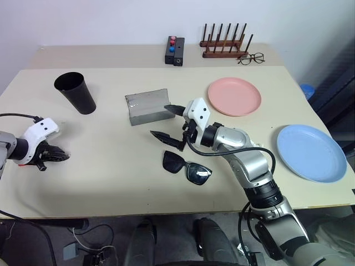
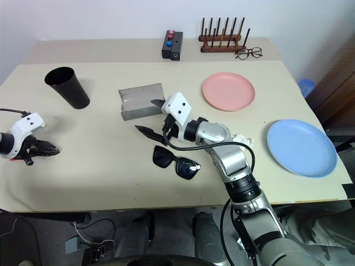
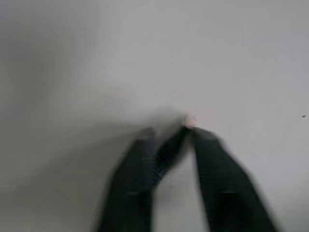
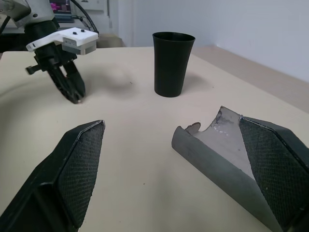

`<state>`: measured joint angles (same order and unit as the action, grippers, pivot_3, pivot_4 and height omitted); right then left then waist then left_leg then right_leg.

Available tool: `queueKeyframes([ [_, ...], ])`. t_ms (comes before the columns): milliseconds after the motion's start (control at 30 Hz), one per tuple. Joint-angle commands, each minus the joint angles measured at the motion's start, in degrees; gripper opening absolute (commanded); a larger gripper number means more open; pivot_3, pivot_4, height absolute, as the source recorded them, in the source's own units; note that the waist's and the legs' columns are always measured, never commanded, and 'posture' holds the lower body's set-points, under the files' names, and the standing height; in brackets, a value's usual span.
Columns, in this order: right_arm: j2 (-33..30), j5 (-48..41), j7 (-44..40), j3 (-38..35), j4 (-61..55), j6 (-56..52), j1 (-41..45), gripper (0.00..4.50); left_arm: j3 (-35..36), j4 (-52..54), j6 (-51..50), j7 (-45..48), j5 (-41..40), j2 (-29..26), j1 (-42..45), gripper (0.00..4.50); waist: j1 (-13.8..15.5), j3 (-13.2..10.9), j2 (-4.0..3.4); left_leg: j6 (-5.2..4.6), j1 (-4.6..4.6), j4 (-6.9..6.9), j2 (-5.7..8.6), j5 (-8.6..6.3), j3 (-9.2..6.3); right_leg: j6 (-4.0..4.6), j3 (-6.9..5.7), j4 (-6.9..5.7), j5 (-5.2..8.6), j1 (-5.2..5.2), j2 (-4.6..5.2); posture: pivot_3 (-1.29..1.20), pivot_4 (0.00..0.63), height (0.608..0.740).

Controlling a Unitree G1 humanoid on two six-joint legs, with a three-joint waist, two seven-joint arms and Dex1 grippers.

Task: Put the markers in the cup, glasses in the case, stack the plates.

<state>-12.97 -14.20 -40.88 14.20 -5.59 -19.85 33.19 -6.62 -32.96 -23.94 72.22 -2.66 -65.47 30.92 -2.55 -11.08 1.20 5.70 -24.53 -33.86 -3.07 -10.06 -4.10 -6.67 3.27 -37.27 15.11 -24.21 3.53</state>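
Note:
My left gripper [image 1: 55, 156] is down at the table's left side, shut on a thin red marker [image 3: 171, 145]; that view is blurred. The black cup [image 1: 76, 92] stands upright behind it. My right gripper [image 1: 166, 122] hovers open mid-table, level, just right of the open grey case [image 1: 147, 107], with nothing between its fingers. The black sunglasses [image 1: 187, 167] lie on the table in front of that gripper. A pink plate [image 1: 234, 96] sits at the back right and a light blue plate [image 1: 310, 152] near the right edge, well apart.
A small black box with red and blue buttons [image 1: 175, 51], a wooden peg rack [image 1: 224, 44] and clear-lens eyeglasses [image 1: 251, 58] stand along the back. The table's front edge runs close below the sunglasses.

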Motion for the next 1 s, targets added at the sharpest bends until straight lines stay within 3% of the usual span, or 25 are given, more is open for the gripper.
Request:
queueKeyframes([
  [33, 0.0, -0.2, -0.3, -0.5, -2.1, 0.8, 0.4, 4.5, 2.5, 4.5, -2.6, -0.8, -1.2, 0.4, -2.1, 0.1, 0.0, 0.0, -0.02, 0.0, 0.0, 0.0, 0.0, 0.0, 0.0, 0.0, 0.01, 0.0, 0.0, 0.0, 0.0, 0.0, 0.15, 0.738],
  [267, 0.2, -0.2, -0.6, -0.4, -1.3, 1.1, 1.0, 4.5, 6.9, 10.3, -6.2, -4.6, -3.5, 2.1, -3.8, 0.1, 0.1, 0.0, 0.0, 0.0, 0.0, -0.04, 0.0, 0.0, 0.0, -0.01, 0.01, -0.02, 0.0, 0.01, 0.0, 0.0, 0.15, 0.738],
  [433, 0.3, 0.0, -0.7, -0.4, -1.1, 1.3, 0.9, 4.5, 9.8, 11.0, -10.8, -11.1, -4.8, 5.7, -0.2, 0.1, 0.1, 0.0, 0.01, 0.0, 0.0, -0.04, 0.0, 0.0, -0.01, -0.03, 0.01, -0.03, -0.01, 0.01, -0.01, 0.0, 0.15, 0.738],
  [667, 0.8, 0.3, -0.7, -0.2, -0.9, 1.4, 1.0, 4.5, 9.7, 12.5, -15.7, -19.3, -4.3, 11.3, 5.0, 0.1, 0.0, 0.0, 0.04, 0.0, -0.01, -0.06, 0.01, 0.0, -0.05, -0.2, 0.0, -0.05, -0.09, 0.03, -0.04, 0.0, 0.15, 0.738],
  [867, 0.8, 0.5, -0.6, -0.3, -1.0, 1.4, 0.8, 4.5, 9.1, 10.8, -18.5, -19.7, -4.6, 11.6, 5.8, 0.1, -0.2, 0.0, 0.03, 0.0, 0.01, -0.05, 0.0, 0.0, -0.06, -0.21, 0.01, -0.07, -0.09, 0.02, -0.07, 0.0, 0.15, 0.738],
  [1000, 0.7, 0.5, -0.4, -0.3, -1.6, 1.1, 0.4, 4.5, 8.4, 9.8, -19.4, -19.5, -3.8, 10.4, 5.2, 1.37, 0.0, 0.0, 0.03, 0.0, 0.0, -0.06, 0.01, 0.0, -0.06, -0.21, 0.01, -0.08, -0.1, 0.03, -0.06, 0.0, 0.15, 0.738],
])
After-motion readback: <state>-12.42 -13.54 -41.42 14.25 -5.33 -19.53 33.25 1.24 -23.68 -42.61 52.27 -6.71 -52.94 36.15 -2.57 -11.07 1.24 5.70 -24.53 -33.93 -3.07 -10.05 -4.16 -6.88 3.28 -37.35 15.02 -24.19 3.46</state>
